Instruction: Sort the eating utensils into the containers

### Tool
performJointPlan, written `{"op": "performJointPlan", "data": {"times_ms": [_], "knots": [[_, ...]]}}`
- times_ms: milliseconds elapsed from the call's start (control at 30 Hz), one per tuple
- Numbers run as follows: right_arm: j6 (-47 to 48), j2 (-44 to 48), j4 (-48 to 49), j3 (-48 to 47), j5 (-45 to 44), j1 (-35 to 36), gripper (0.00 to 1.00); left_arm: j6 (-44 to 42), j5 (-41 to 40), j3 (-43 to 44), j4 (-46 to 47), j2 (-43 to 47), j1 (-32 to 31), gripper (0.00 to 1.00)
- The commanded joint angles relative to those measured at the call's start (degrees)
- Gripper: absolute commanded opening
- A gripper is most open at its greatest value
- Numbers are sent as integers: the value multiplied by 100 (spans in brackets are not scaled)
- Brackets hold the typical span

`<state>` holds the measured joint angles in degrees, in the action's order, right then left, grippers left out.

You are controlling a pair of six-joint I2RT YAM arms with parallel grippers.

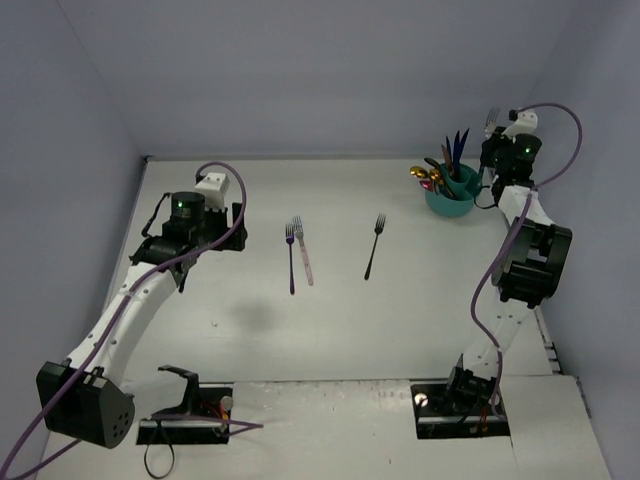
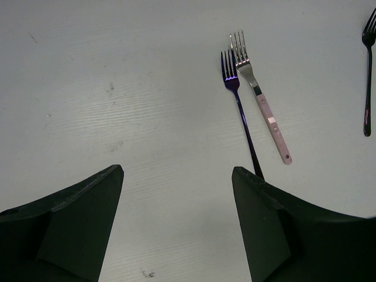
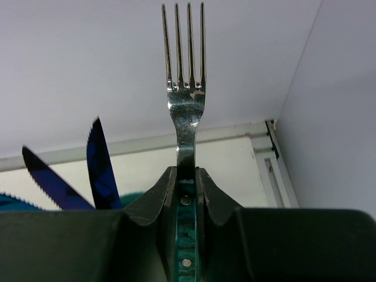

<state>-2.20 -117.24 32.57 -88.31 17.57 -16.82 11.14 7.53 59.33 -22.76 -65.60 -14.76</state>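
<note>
Right hand point(image 3: 187, 178) clamped on teal-handled fork point(image 3: 186, 88); left hand point(image 2: 176, 176) wide, empty.

white table point(image 1: 330, 330), pale lilac walls point(image 1: 300, 70), faint dark scuffs point(image 2: 110, 88) on tabletop

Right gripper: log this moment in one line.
right gripper: shut on teal-handled fork | left gripper: open, empty | loose: blue fork, pink-handled fork, black fork

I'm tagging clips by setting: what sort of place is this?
Probably a robotics lab cell: white table boxed by plain walls, left arm and right arm bolted at its edge, loose forks and a teal caddy.
</note>
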Motion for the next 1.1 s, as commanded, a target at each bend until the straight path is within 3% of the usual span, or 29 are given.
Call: {"op": "performJointPlan", "data": {"times_ms": [0,867,1067], "knots": [[88,-62,952,-502,177,-6,0,55,100,79,386,-41,53,72],[-237,-1,1796,894,273,3,0,143,258,61,457,-41,105,72],[-345,127,1852,1075,186,3,10,146,258,59,468,-3,107,72]]}}
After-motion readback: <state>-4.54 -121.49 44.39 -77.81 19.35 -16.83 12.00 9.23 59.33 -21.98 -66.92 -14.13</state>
